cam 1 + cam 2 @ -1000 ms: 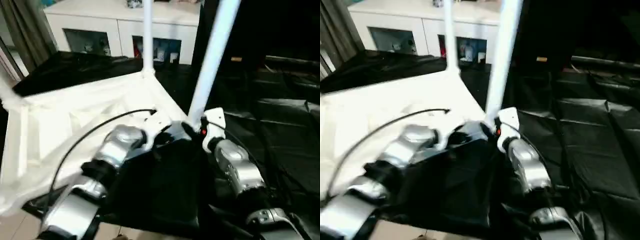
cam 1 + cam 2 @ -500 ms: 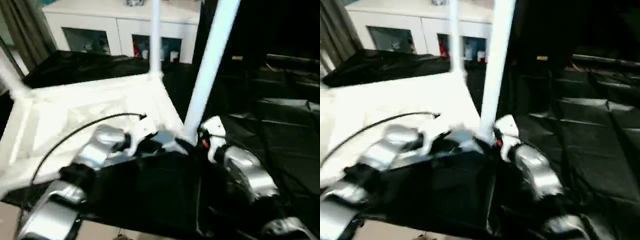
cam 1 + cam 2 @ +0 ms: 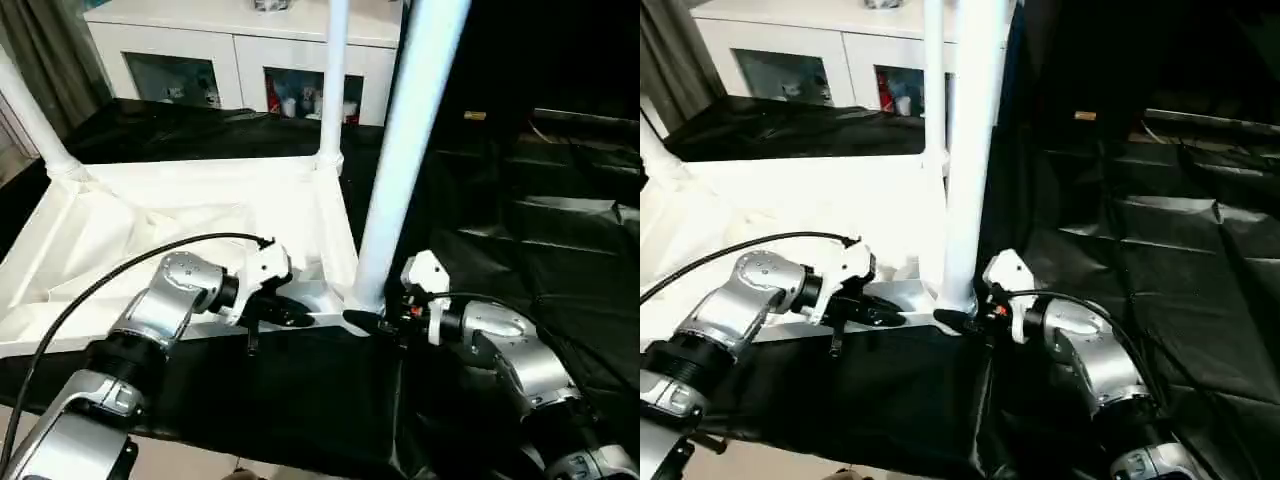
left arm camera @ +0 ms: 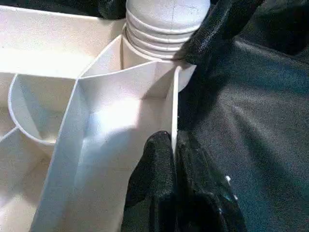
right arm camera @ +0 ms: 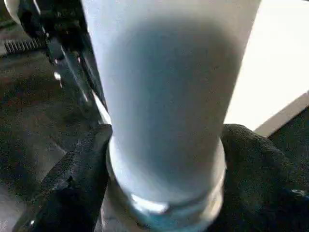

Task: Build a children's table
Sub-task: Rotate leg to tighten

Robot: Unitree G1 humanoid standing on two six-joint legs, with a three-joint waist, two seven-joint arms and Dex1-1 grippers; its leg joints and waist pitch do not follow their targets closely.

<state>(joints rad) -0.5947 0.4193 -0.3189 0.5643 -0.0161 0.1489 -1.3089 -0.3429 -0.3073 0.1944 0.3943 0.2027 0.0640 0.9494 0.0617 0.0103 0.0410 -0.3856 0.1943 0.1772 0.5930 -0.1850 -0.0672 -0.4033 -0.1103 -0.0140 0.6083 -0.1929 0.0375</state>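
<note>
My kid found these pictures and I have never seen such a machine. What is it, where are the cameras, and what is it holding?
It is a humanoid robot with two silver arms, each ending in two black fingers. Two pictures come from cameras in its head, looking down over the arms. The other two come from cameras on its wrists.

A white children's table lies upside down on black sheeting, with legs standing up from its corners. The left gripper is shut on the thin rim of the table's near edge. The right gripper has its fingers on either side of the base of the nearest leg. Behind stands a white cabinet.
</note>
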